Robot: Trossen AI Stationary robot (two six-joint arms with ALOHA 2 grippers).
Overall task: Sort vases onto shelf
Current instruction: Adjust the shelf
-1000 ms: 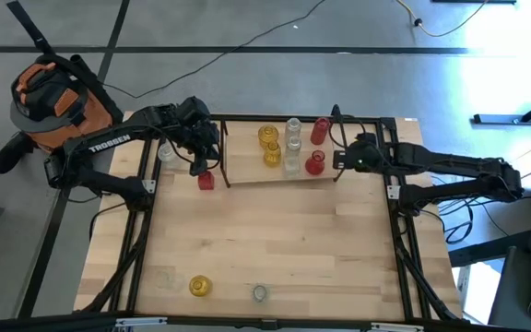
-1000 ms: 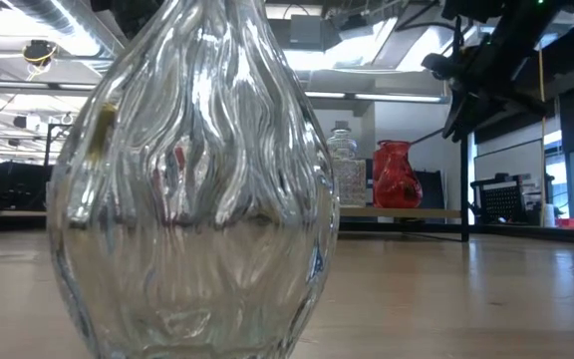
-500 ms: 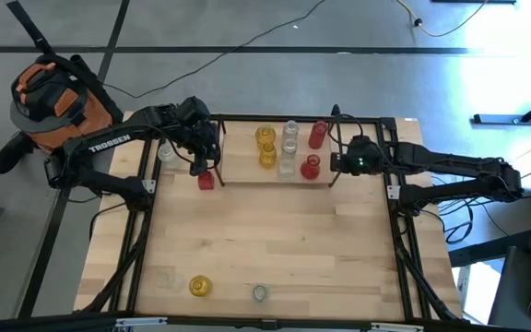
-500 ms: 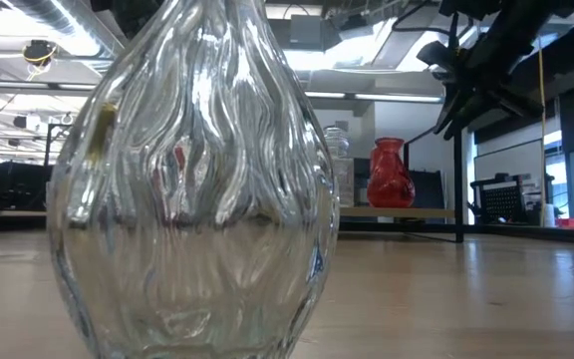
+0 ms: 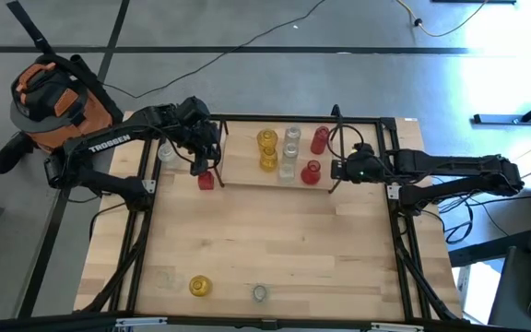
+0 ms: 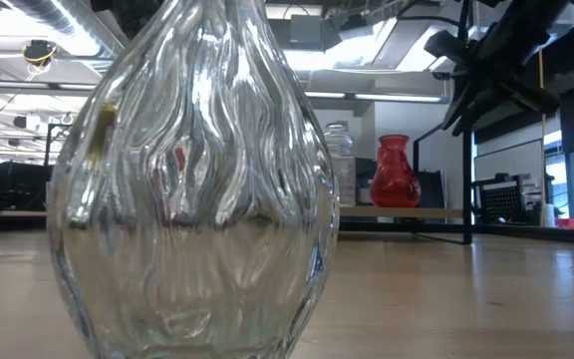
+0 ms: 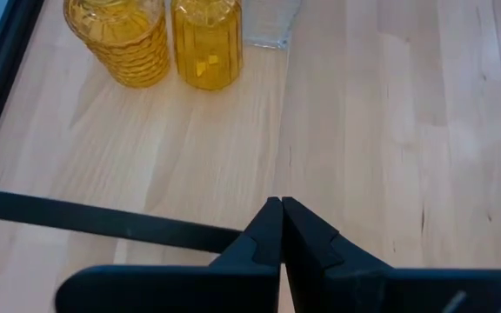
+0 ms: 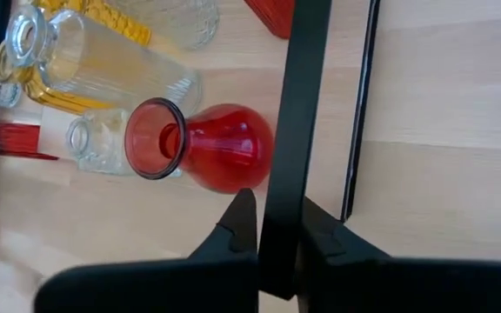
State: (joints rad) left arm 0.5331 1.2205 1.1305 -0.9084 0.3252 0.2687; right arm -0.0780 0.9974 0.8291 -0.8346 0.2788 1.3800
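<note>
The shelf (image 5: 275,171) sits at the far middle of the desk (image 5: 265,249), its light board edged by a thin black wire frame with upright posts. On the board stand two yellow vases (image 5: 266,148) toward its left part, clear vases (image 5: 289,152) in the middle, and two red vases, one at the far right (image 5: 319,139) and a round-bellied one (image 5: 312,171) nearer the right front post. The right wrist view shows that round red vase (image 8: 211,155) upright on the board, just beside the shelf post (image 8: 287,130). The right tool (image 5: 339,170) is at that right front post, its fingers (image 8: 237,224) closed on the post from either side. The left tool (image 5: 201,161) hangs over the shelf's left end, shut with nothing between its fingers (image 7: 268,230). A small red vase (image 5: 206,180) stands on the desk just left of the shelf, near the left tool. Well apart from the shelf, at the near edge of the desk, stand a yellow jar (image 5: 199,286) and a clear vase (image 5: 260,293); the latter fills the low view (image 6: 192,189).
</note>
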